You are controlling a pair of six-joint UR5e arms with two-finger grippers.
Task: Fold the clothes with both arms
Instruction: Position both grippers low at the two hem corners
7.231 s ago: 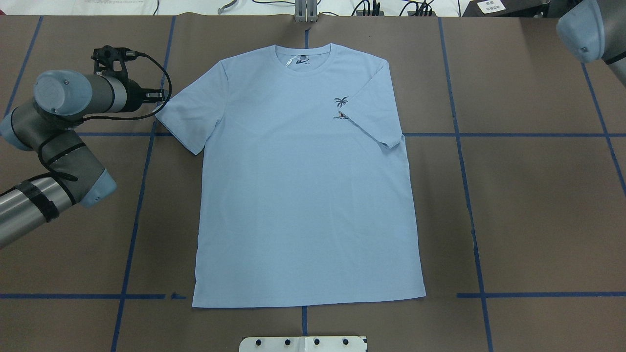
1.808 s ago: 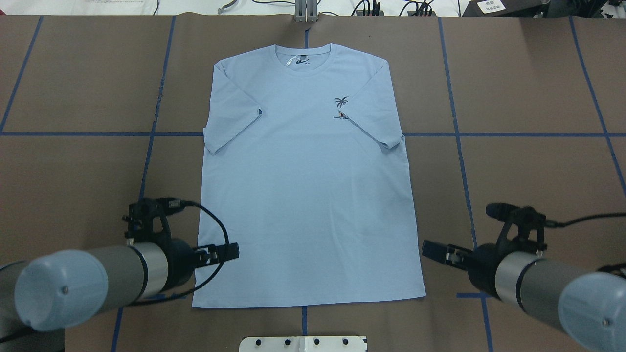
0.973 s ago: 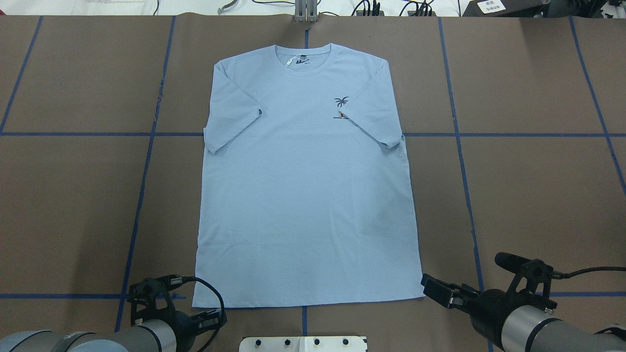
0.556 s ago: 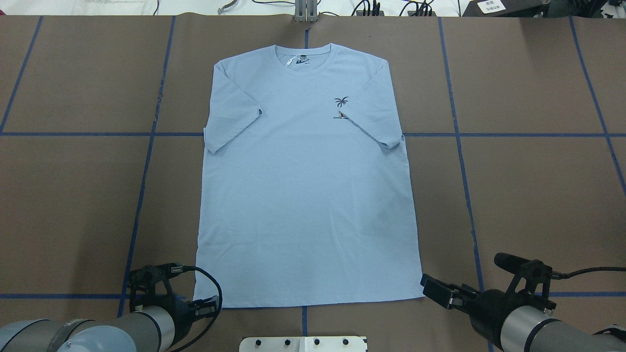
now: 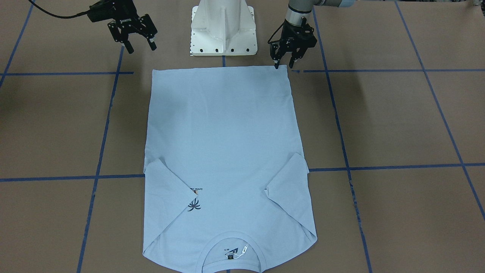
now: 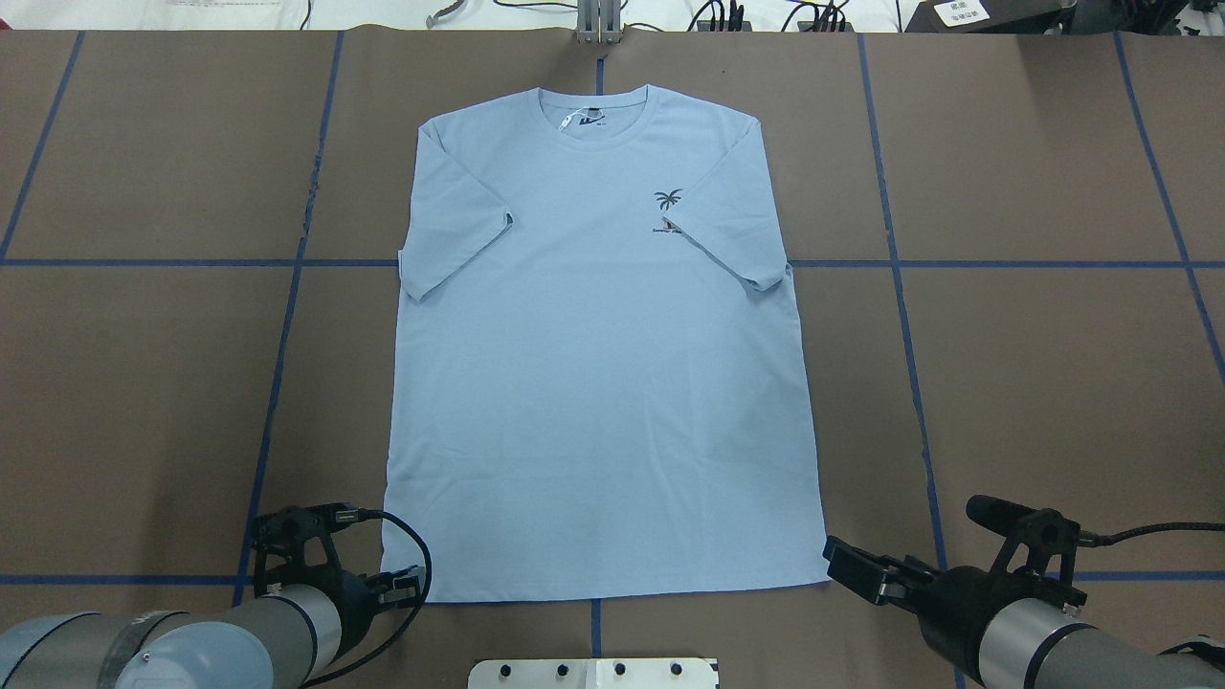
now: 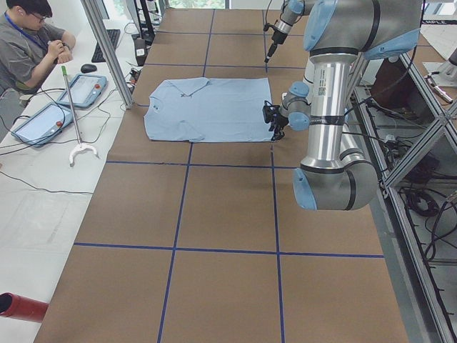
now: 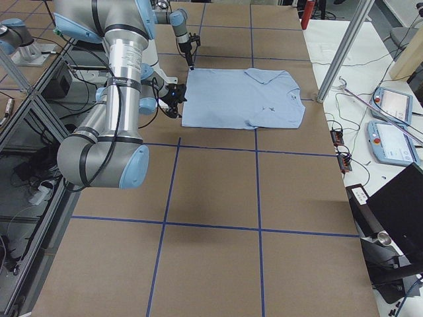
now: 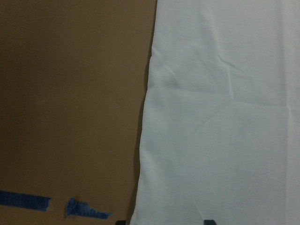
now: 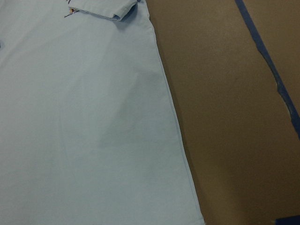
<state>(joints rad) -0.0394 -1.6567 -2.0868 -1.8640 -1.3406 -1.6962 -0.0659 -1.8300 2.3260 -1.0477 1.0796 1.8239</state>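
T-shirt [image 6: 593,383] lies flat at the middle of the worktop [image 6: 1053,383], sleeves folded in and hem toward the base [image 5: 223,26], with broad worktop showing on either side. The left gripper [image 5: 283,65], fingers apart, has edged in to the hem's corner since a second ago; the right gripper [image 5: 142,48], also spread, hangs just off its corner. Only the front-facing view shows both gaps; the wrist views give just fabric edges.

Folded sleeve [image 6: 735,222] hides part of palm-tree print [image 6: 668,200].

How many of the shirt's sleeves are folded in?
2. The left sleeve lies folded onto the T-shirt on the robot's left; the right sleeve is folded in on its right, beside the palm-tree print.
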